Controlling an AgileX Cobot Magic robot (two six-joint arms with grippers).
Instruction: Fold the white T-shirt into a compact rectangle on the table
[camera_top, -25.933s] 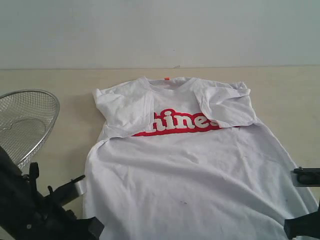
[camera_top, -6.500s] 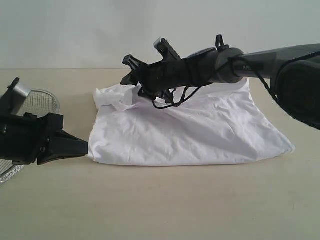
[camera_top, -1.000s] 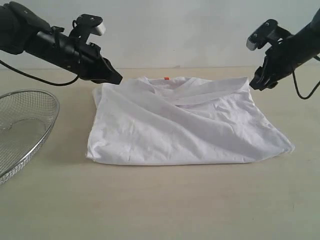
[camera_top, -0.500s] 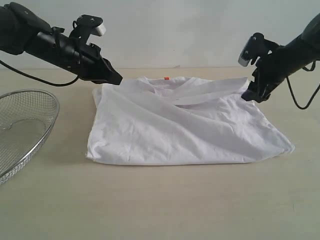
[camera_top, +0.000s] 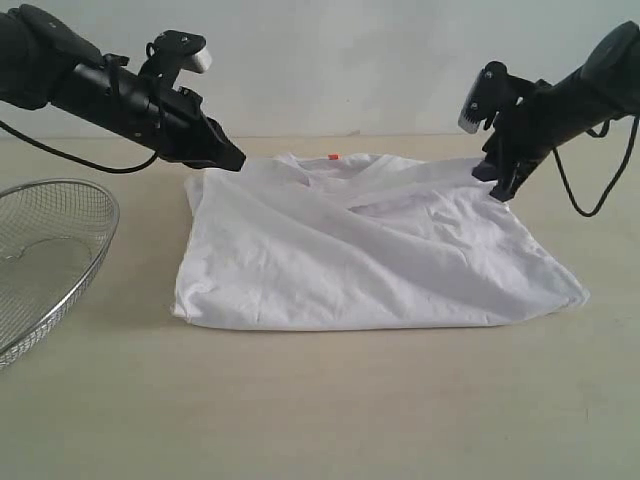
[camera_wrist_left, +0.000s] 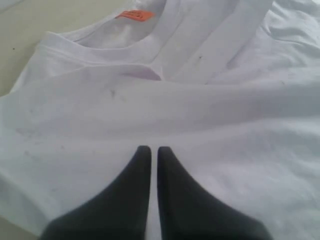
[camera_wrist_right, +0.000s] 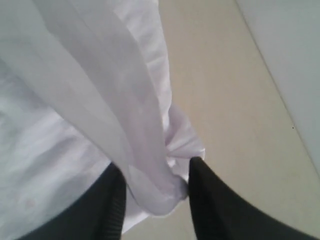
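The beige table (camera_top: 320, 400) fills the scene, and the white T-shirt (camera_top: 370, 260) lies near its middle as a wide, flat, already doubled bundle. The shirt's long axis runs from side to side in the exterior view, and its neckline edge lies along the far side. At the left edge of the table, well apart from the shirt, stands a round wire-mesh basket (camera_top: 40, 250) that plays no part here. Both arms reach in from the far side, so the whole shirt lies on the near side of the two grippers, each arm being nearer its own far corner. The right gripper (camera_top: 492, 180) is at the far right corner. In its wrist view, the right gripper (camera_wrist_right: 155, 172) has a bunched fold of shirt fabric filling the gap between its dark fingers (camera_wrist_right: 210, 210), which are still closing on it, so that corner is not clamped yet. The left gripper (camera_top: 232, 160) sits at the far left corner with its tips together. Its wrist view shows the left gripper (camera_wrist_left: 150, 160) with only a sliver between the tips, over the cloth, and I cannot tell whether a thin layer is pinched. The orange collar tag (camera_top: 333, 157) marks the neckline midway between the two grippers. The coming fold probably turns on both corners being carried together across the short axis toward the near edge.
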